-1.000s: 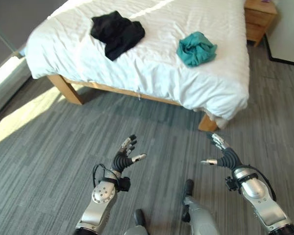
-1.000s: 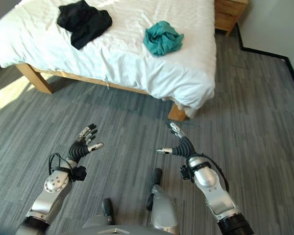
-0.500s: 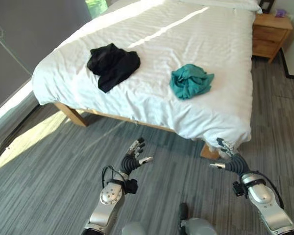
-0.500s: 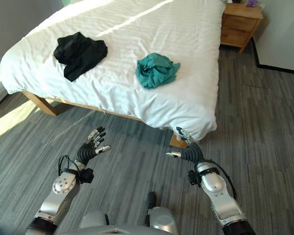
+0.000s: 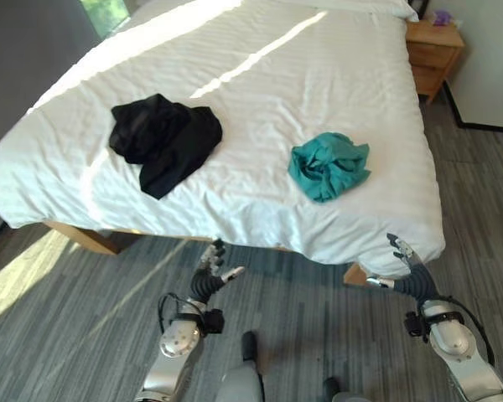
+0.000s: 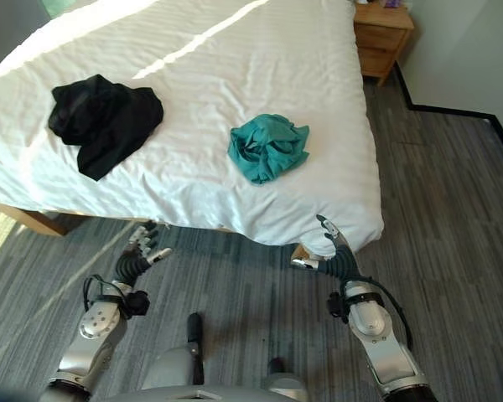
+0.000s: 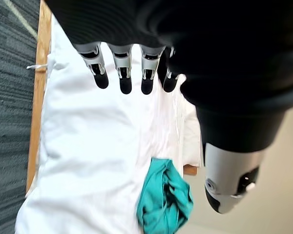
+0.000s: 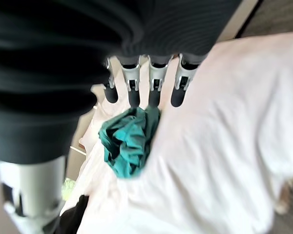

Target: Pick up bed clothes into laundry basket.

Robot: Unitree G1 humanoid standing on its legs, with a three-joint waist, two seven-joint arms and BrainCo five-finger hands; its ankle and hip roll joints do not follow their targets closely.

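closer now, both hands sit at the bed's foot edge rather than out over bare floor. left hand (image 5: 211, 272) and right hand (image 5: 400, 270) are empty, fingers spread loosely. teal garment (image 5: 329, 166) and black garment (image 5: 164, 141) lie well apart on the white duvet (image 5: 260, 84). risk: reaching low, fingers snag duvet instead of clothing, dragging bedding.
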